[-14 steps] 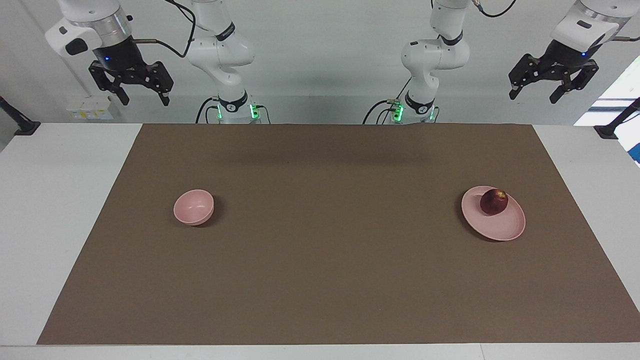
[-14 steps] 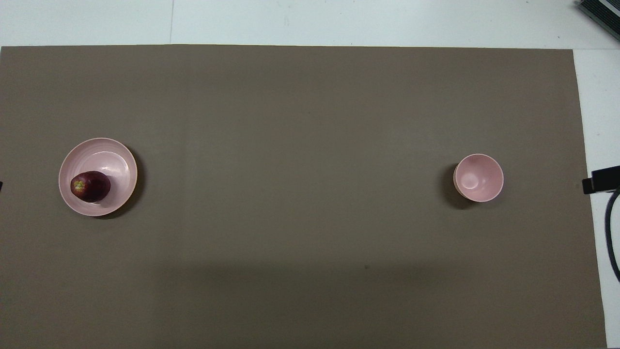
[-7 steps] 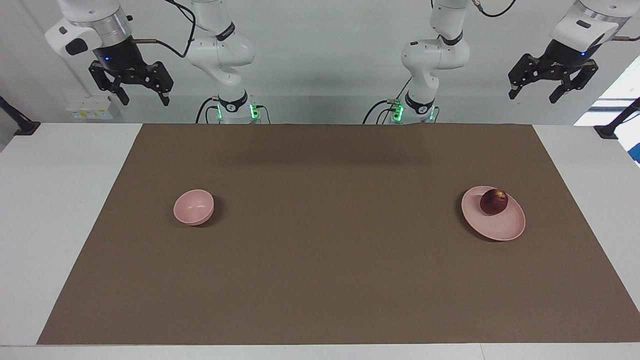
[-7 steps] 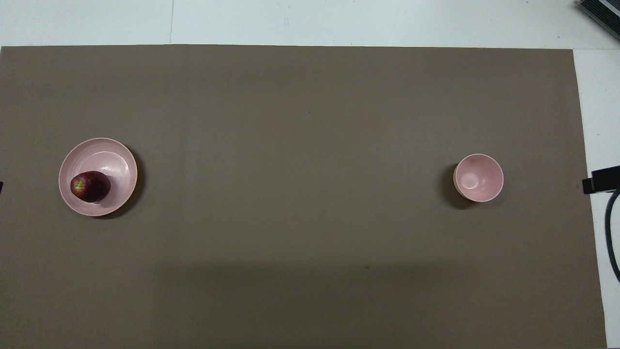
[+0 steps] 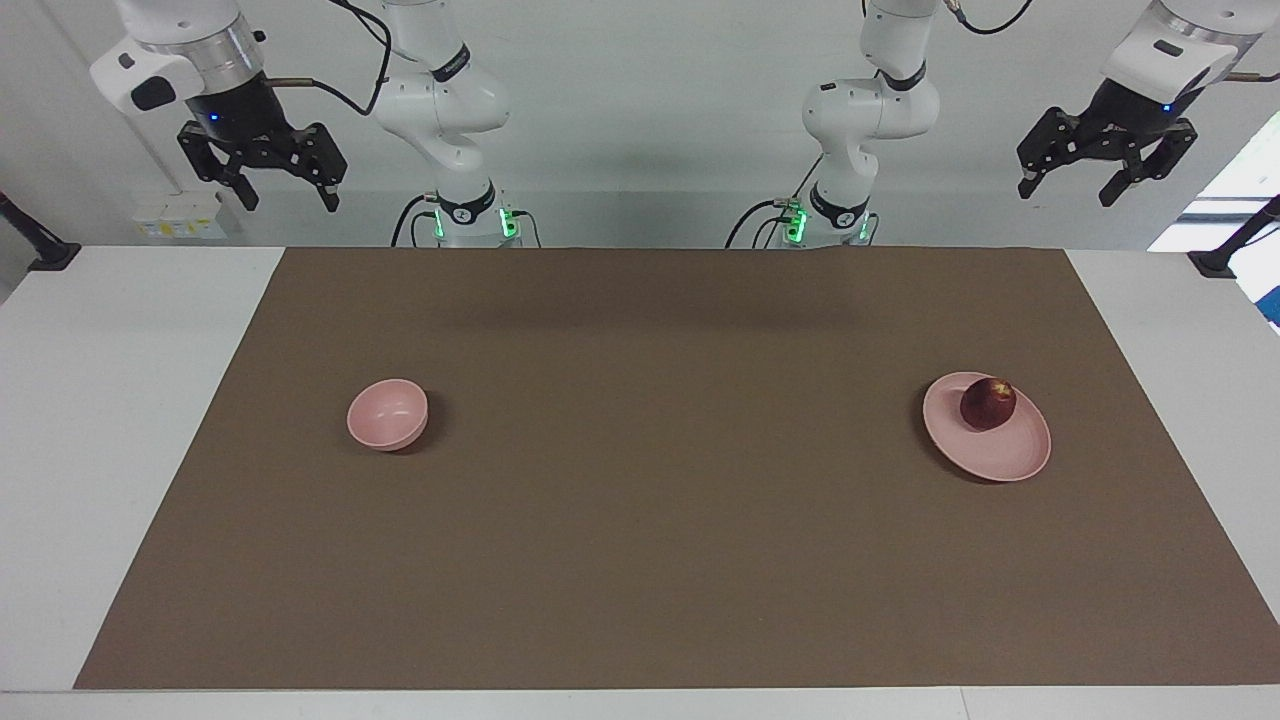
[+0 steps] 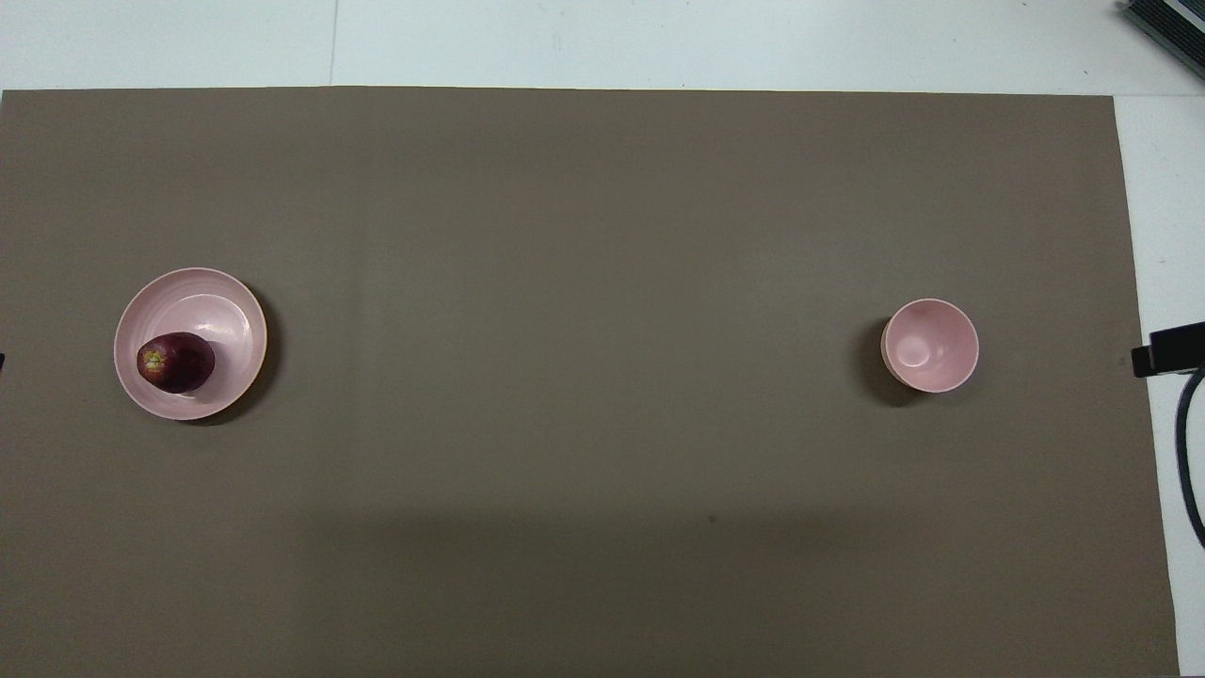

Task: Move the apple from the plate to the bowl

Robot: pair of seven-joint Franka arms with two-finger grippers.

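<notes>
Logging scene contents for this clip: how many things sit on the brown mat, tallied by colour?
Pale pink: 2, the plate toward the left arm's end and the bowl toward the right arm's end.
Dark red: 1, the apple, lying on the plate.
Total: 3.
</notes>
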